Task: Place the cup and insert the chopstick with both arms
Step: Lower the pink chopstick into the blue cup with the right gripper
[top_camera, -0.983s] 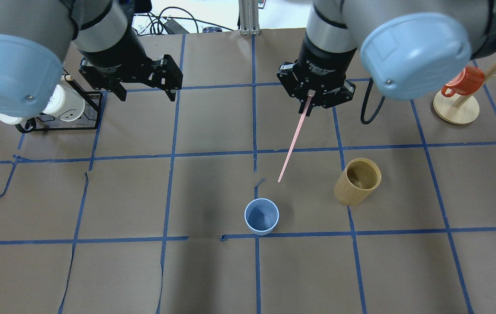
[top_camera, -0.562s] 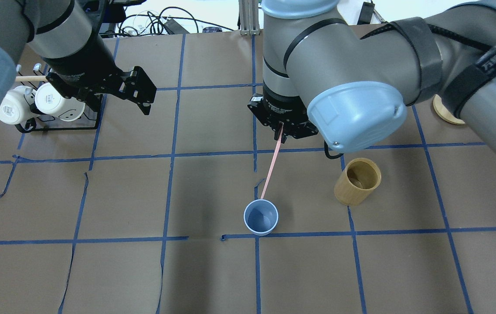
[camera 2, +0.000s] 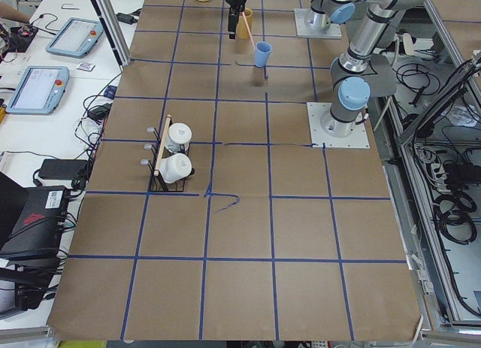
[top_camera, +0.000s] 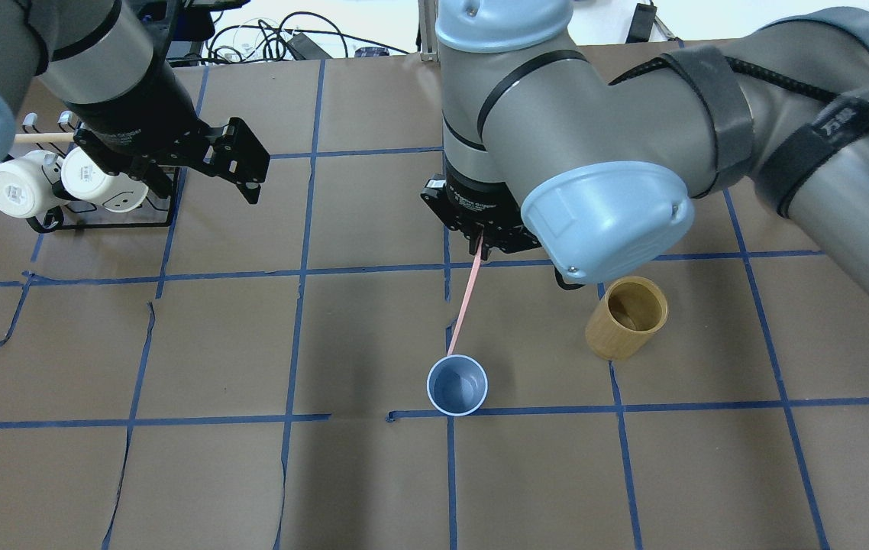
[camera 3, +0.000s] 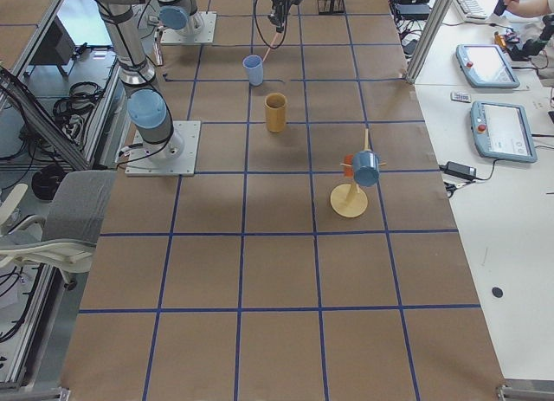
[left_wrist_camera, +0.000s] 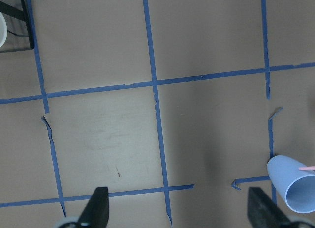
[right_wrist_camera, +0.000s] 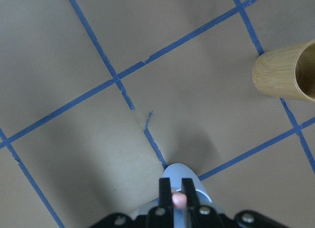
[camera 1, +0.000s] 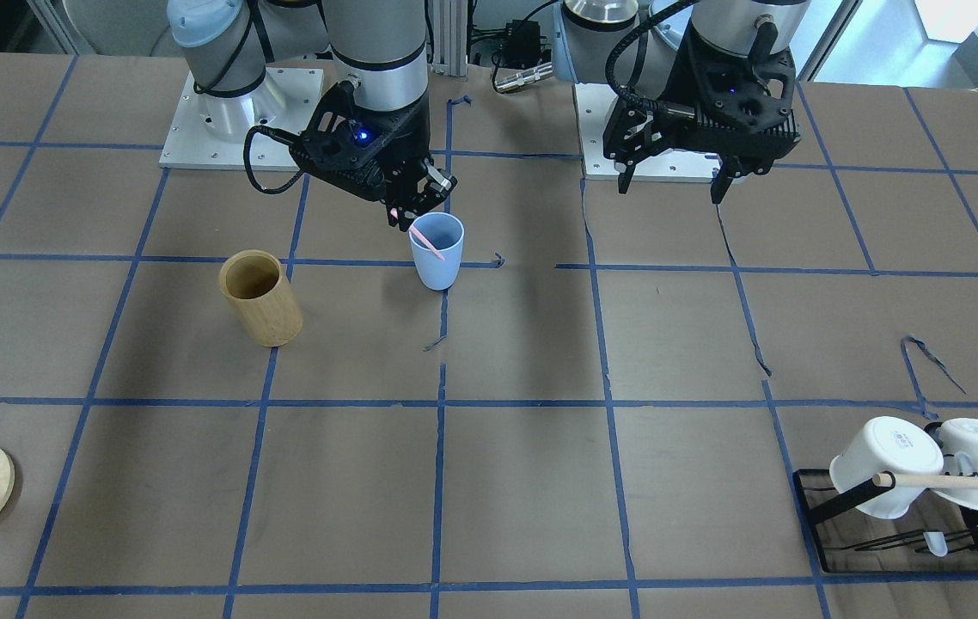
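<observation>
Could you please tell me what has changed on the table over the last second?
The right gripper, shut on the pink chopstick, swung toward the robot and to its left. That brought the chopstick's tip from beside the blue cup to the cup's mouth. The left gripper, open and empty, shifted to the robot's left, toward the mug rack. The blue cup, the bamboo cup and the mug rack stayed put.

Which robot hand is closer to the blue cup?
The right. The right gripper hangs just above the blue cup, holding the pink chopstick with its tip at the cup's mouth. The left gripper is open, far off, high above the table.
</observation>
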Robot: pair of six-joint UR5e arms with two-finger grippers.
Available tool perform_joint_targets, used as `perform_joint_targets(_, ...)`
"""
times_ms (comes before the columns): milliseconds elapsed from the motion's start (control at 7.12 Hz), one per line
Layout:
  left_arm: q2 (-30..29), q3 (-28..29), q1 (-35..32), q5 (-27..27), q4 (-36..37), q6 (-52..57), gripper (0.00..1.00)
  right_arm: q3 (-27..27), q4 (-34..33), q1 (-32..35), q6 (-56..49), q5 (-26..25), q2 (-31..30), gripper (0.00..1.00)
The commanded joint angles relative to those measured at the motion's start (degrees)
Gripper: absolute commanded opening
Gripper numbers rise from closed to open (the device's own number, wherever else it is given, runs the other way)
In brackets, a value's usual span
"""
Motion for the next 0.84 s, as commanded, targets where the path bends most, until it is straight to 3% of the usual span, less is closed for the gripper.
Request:
perform_joint_targets(0,0.0,0.0,0.0,0.0,0.0,0.0,1.0,-0.4,-2.5,-0.5,-2.5,-0.1,0.0,0.0)
perform_joint_targets(702,0.1,0.0,0.0,0.1,0.0,0.0,1.0,-0.4,1.6,-0.2,-2.5,-1.9,-1.4,0.0)
